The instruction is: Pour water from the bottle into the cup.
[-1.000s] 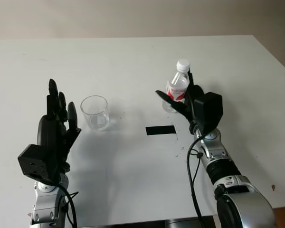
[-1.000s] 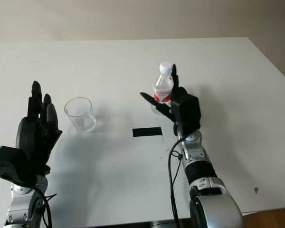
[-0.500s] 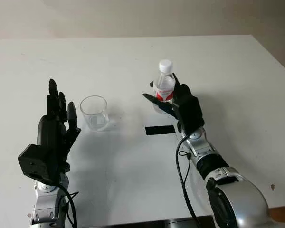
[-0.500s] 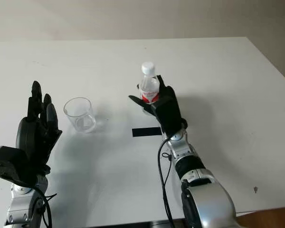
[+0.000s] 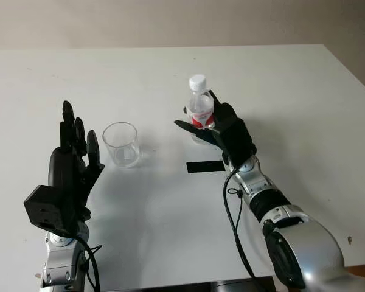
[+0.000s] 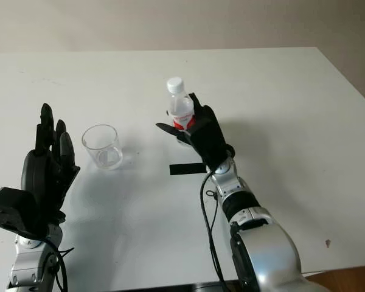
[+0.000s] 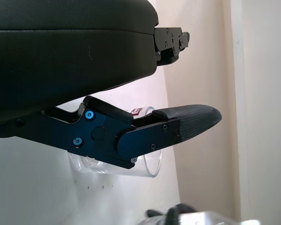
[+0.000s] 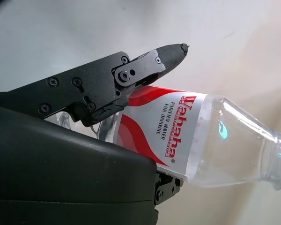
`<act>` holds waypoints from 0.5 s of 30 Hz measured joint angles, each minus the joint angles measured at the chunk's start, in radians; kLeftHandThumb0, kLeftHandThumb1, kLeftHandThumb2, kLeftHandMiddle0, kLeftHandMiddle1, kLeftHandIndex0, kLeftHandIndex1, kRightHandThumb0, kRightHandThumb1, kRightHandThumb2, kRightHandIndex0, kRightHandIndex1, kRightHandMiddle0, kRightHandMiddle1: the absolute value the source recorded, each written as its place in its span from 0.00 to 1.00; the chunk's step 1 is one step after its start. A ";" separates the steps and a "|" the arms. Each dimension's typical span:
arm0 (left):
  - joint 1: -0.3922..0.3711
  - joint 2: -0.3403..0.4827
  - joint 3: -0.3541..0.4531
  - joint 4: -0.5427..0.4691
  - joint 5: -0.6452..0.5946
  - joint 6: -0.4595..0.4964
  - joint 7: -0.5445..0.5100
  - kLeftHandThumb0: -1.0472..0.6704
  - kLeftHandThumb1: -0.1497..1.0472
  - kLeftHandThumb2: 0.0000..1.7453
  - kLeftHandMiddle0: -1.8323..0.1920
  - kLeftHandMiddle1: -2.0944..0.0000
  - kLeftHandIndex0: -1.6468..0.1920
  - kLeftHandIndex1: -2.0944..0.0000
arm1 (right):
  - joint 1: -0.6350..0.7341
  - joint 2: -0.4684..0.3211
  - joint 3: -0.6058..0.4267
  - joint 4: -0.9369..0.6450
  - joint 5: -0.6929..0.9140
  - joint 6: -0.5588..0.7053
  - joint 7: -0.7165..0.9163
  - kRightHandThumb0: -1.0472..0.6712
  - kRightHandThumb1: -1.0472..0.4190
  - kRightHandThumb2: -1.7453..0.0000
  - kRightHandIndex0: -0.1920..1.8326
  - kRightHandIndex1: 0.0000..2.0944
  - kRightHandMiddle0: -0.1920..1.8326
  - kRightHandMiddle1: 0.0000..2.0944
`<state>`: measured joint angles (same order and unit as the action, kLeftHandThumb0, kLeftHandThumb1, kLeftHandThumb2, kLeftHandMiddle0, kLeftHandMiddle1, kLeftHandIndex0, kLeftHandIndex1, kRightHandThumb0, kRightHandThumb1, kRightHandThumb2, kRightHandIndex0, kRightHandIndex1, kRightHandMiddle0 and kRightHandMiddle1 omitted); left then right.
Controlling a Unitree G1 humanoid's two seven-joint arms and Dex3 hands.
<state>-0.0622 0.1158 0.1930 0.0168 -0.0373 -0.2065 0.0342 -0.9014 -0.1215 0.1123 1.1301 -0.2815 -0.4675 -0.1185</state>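
My right hand is shut on a clear water bottle with a white cap and a red-and-white label. It holds the bottle upright just above the table, right of centre. In the right wrist view the fingers wrap the labelled body of the bottle. A clear empty cup stands upright on the table to the bottle's left, well apart from it. My left hand is open and raised to the left of the cup, not touching it. The cup shows past that hand's thumb in the left wrist view.
A black strip of tape lies on the white table just in front of the bottle. The table's right edge runs well to the right of my right arm.
My right hand has carried the bottle to the left, toward the cup, keeping it upright. The left hand and the cup have not moved.
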 measured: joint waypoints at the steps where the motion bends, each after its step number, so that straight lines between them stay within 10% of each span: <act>1: 0.000 -0.002 -0.001 0.000 0.000 0.000 0.001 0.21 1.00 0.39 0.94 0.97 0.95 1.00 | -0.017 -0.008 0.019 0.000 -0.029 -0.014 -0.015 0.53 0.00 0.91 0.53 1.00 0.49 1.00; 15: -0.002 -0.018 -0.014 0.000 0.004 0.001 0.015 0.21 1.00 0.41 0.95 0.98 0.96 1.00 | -0.234 -0.052 0.290 0.061 -0.376 -0.027 -0.234 0.51 0.00 0.94 0.55 1.00 0.35 1.00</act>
<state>-0.0639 0.0980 0.1788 0.0167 -0.0330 -0.2059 0.0490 -1.1357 -0.1731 0.4018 1.1911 -0.6572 -0.4945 -0.3528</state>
